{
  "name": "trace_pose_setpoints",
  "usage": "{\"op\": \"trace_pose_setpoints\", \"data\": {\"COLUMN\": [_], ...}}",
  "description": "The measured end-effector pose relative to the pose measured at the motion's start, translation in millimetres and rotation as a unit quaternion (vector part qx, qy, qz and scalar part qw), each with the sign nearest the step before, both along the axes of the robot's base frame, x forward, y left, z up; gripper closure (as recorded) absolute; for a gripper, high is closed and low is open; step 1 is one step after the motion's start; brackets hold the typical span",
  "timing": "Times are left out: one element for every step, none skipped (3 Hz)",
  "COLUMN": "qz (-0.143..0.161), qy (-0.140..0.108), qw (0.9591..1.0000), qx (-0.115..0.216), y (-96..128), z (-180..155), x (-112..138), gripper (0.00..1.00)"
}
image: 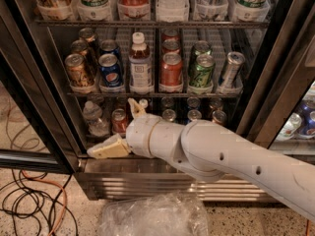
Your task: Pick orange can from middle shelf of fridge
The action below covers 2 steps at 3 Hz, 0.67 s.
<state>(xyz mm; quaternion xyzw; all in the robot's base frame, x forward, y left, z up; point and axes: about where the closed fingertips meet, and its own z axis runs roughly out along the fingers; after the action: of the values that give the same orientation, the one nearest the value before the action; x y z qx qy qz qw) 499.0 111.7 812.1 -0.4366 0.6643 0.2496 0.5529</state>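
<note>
The orange can [78,72] stands at the front of the leftmost lane of the middle shelf [147,95] in the open fridge [34,87], with similar cans behind it. A blue Pepsi can [110,70] stands to its right. My gripper [119,128] is below that shelf, in front of the bottom rack, well under and right of the orange can. Its fingers are spread wide: one fingertip [101,151] points left, the other [134,105] points up toward the shelf edge. It holds nothing.
On the middle shelf stand a white-capped bottle [141,65], red cans [171,70], green cans [202,70] and a silver can [231,68]. Small cans and a bottle [93,119] fill the bottom rack. Cables [29,200] and a plastic bag [152,215] lie on the floor.
</note>
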Motion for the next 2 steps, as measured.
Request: {"op": "trace_pose_setpoints", "data": {"qz": [-0.026,-0.010], "qy": [-0.016,-0.013], "qw": [0.9995,0.9998], "qx": [0.004,0.013], "y": [2.5,9.6], "z": [8.4,2.3], "x": [11.5,7.3], "gripper": [0.00,0.00]}}
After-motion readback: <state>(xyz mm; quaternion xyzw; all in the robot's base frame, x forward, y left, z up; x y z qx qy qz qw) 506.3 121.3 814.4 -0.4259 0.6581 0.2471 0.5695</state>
